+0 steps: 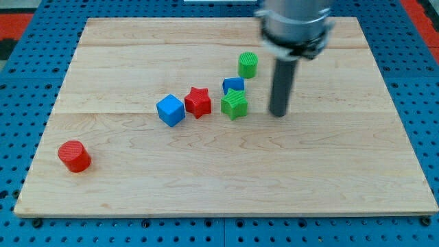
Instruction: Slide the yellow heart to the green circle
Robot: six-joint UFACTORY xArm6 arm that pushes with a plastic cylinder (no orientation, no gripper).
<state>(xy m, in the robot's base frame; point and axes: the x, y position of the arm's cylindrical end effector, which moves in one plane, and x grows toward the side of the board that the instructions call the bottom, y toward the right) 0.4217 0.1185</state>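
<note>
No yellow heart shows on the wooden board (226,171); possibly hidden behind my rod. My tip (278,113) rests just to the view's right of the green star (234,104), apart from it. Green circle (248,64) sits above, blue block (233,85) between them. Red star (198,102) touches the blue cube (171,110). Red cylinder (74,156) far left. No pincer fitted.
</note>
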